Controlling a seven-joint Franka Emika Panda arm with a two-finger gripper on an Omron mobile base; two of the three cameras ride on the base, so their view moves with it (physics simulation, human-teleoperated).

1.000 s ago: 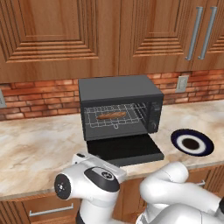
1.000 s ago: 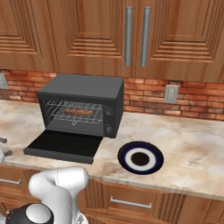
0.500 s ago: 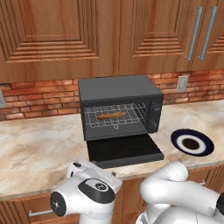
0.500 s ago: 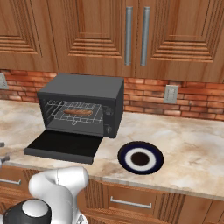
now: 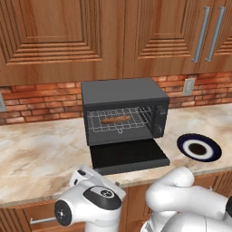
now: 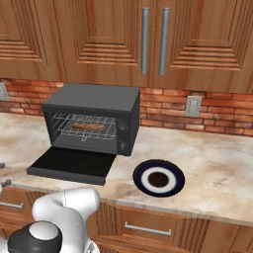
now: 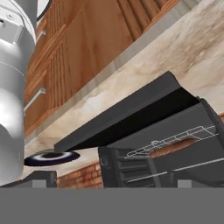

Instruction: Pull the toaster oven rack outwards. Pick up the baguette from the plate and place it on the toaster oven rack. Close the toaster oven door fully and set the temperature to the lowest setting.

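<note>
- So, nearest to me, the jaws stand wide apart and hold nothing; I read the arm as low, in front of the surface (image 5: pixel 41 158) edge.
- Just beyond, the toaster oven door (image 5: pixel 128 156) lies folded down flat on the marble, fully open, near edge facing me.
- To its right, a little apart, the plate (image 6: pixel 158 178) sits bare.
- Further in, the toaster oven rack (image 5: pixel 118 121) carries the baguette (image 5: pixel 115 119), lying left to right near the middle of the grid. So I judge the closing of the door comes next, then the temperature.
- Farthest, the toaster oven (image 6: pixel 93 119) stands against the brick wall, control strip at its right front.
- Risks as I see them: coming up under the door off-centre could slip off its edge or shove the whole oven back. If the rack is still out, the door could catch on it. Reaching right for the knob, I might clip the plate.
</note>
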